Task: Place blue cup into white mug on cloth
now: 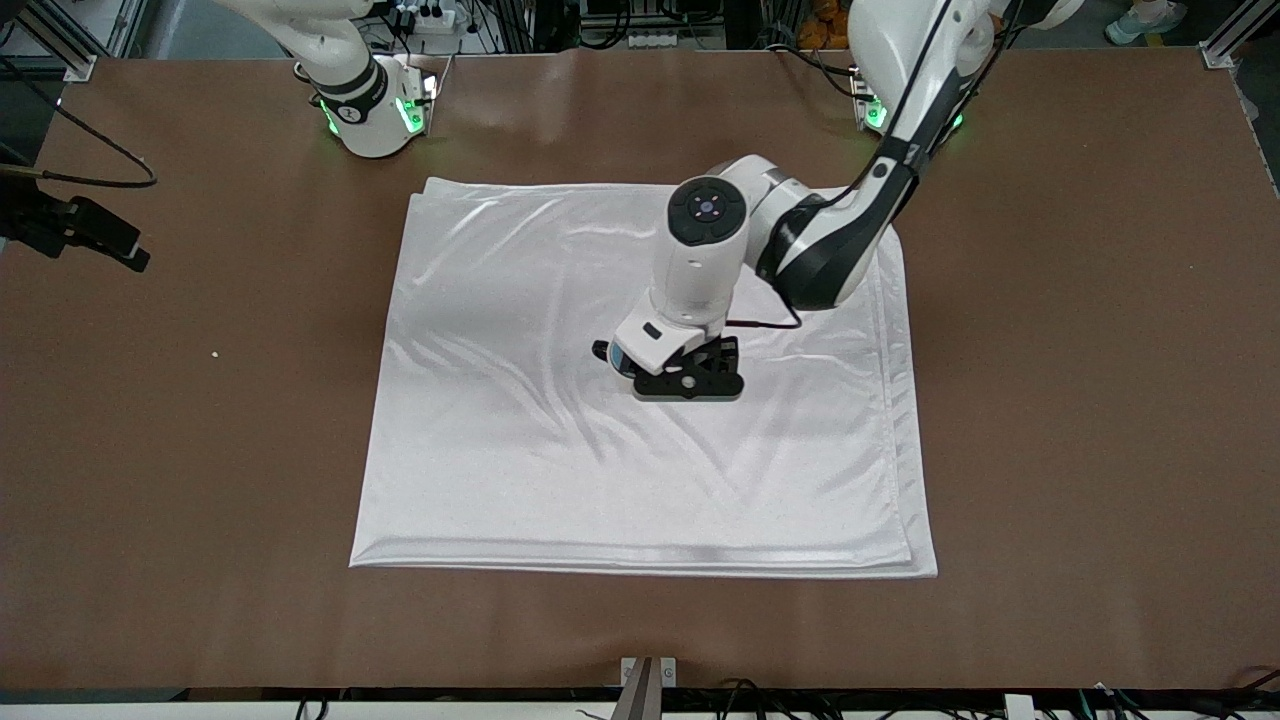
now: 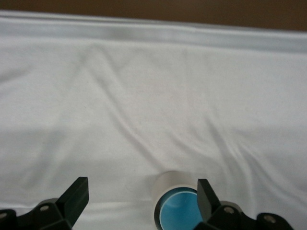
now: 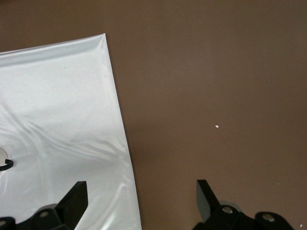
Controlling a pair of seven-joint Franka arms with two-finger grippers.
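Observation:
The white cloth point(image 1: 560, 450) lies spread over the middle of the brown table. On it stands the white mug point(image 2: 168, 181) with the blue cup point(image 2: 180, 213) sitting inside it, its bright blue inside showing. My left gripper point(image 2: 142, 199) hangs open well above the mug, which stands below the fingers point(image 2: 205, 196); nothing is gripped. In the front view the left gripper point(image 1: 668, 362) hides most of the mug point(image 1: 612, 356); only the dark handle and a blue sliver show. My right gripper point(image 3: 141, 201) is open over the cloth's edge point(image 3: 115, 124) toward the right arm's end, holding nothing.
My black right gripper with its cable point(image 1: 90, 235) hangs high over the table toward the right arm's end. A small white speck point(image 1: 214, 353) lies on bare table there. A metal bracket point(image 1: 647, 672) stands at the table edge nearest the front camera.

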